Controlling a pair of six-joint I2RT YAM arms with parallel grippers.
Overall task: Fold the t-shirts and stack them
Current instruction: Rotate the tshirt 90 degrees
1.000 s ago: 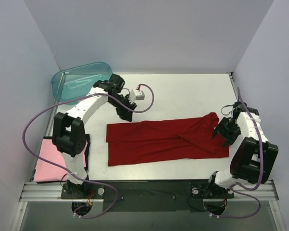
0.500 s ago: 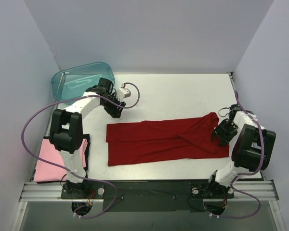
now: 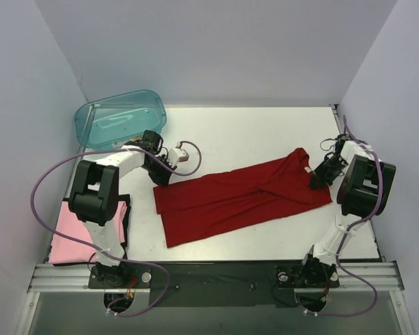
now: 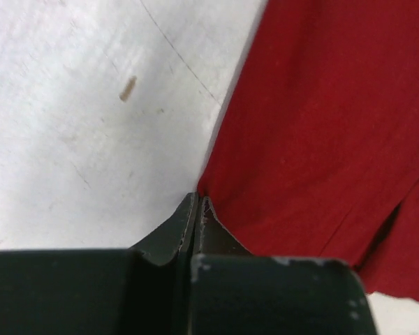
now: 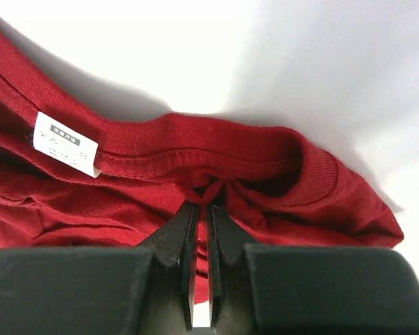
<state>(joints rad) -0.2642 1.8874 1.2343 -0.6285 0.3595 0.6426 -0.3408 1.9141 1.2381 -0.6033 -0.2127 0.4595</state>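
Two ends of the red shirt (image 3: 244, 195) are pinched: the left gripper (image 4: 197, 202) clamps its hem corner, the right gripper (image 5: 202, 201) its collar; its long axis spans between them.

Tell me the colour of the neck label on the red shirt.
The label is white with dark print, clearest in the right wrist view.

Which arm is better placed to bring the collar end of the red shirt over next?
Right, probably: the right fingers pinch the red shirt at the collar; the left fingers pinch the opposite hem corner.
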